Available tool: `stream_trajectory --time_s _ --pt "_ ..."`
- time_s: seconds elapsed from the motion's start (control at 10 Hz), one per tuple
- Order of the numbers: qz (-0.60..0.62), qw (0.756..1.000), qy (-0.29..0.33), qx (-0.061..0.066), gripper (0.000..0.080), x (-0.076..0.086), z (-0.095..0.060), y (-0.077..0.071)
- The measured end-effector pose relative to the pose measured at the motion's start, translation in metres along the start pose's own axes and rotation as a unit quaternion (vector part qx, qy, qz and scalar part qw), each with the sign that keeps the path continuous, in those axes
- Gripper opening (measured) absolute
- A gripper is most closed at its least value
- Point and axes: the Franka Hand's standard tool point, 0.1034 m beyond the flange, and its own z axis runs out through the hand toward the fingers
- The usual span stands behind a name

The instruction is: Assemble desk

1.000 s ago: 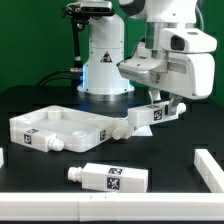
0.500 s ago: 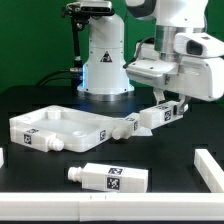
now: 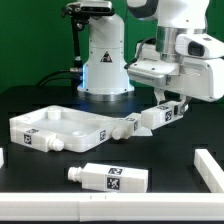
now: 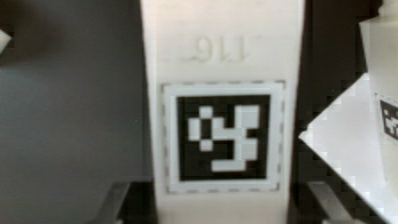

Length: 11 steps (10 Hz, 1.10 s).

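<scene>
**A:** One leg in hand, none seated that I can make out. The gripper [image 3: 168, 108] is clenched on the held leg [image 3: 145, 119], jaws on either side of its shaft. In the wrist view the leg's tagged face fills the space between them.

**B:** Position against the panel?

**A:** The desk panel [image 3: 70, 122] lies flat on the black table [image 3: 180, 145], in front of the robot base [image 3: 105, 65], toward the exterior view's left. The held leg is tilted, not upright. Its free end is low and aimed at the panel corner on the exterior view's right. Touching or just short, I cannot tell.

**B:** Other parts?

**A:** A loose leg [image 3: 108, 178] lies on its side near the front of the table, well apart from the panel, tag up. Something tagged and post-like sits against the panel's near wall. It could be a separate leg or part of the panel; that is unclear at this size.

**B:** So how far along?

**A:** Early, by my reading. No post stands in any socket that shows. The step in hand looks like carrying the first leg away from the panel. Left to do: raise it upright over the socket, seat it, then do the same for the loose leg and any others.
</scene>
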Motion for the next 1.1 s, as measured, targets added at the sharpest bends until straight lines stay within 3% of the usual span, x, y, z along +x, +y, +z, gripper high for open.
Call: stream_trajectory --time_s 0.2,0.6,0.9,1.1 --pt "-0.067 0.998 0.003 0.006 0.0285 0.017 0.009 -0.009" --pt "-0.050 0.999 0.004 0.008 0.0285 0.013 0.010 -0.009" --pt "-0.157 0.987 0.023 0.014 0.0285 0.034 0.028 -0.027" --pt "-0.145 0.989 0.025 0.018 0.0285 0.033 0.030 -0.029"
